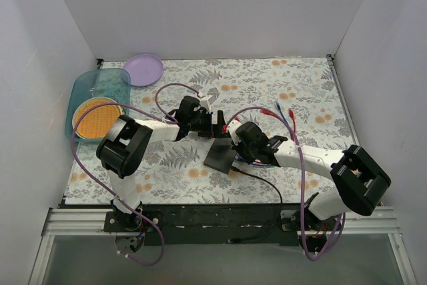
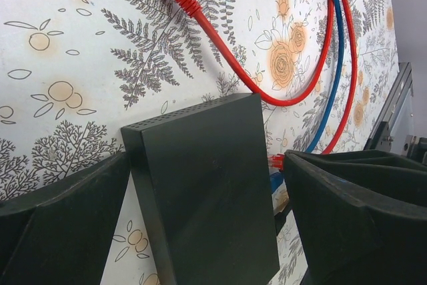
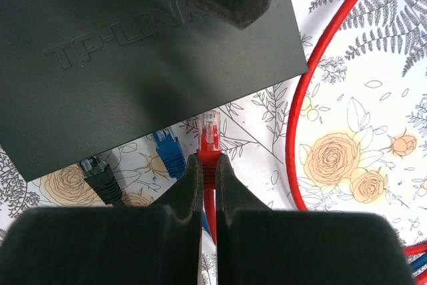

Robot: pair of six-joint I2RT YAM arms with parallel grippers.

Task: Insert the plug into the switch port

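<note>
Only right wrist shows plug (image 3: 211, 133) pinched.

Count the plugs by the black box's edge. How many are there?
3, seen from the right wrist: a black plug on the left, a blue plug in the middle, and a red plug pinched in the right gripper. The switch may hide others.

Narrow gap between red plug (image 3: 210, 128) and switch (image 3: 133, 51) edge lay open; blue plug (image 3: 170, 153) and black plug (image 3: 100, 175) crowded just beside it.
</note>
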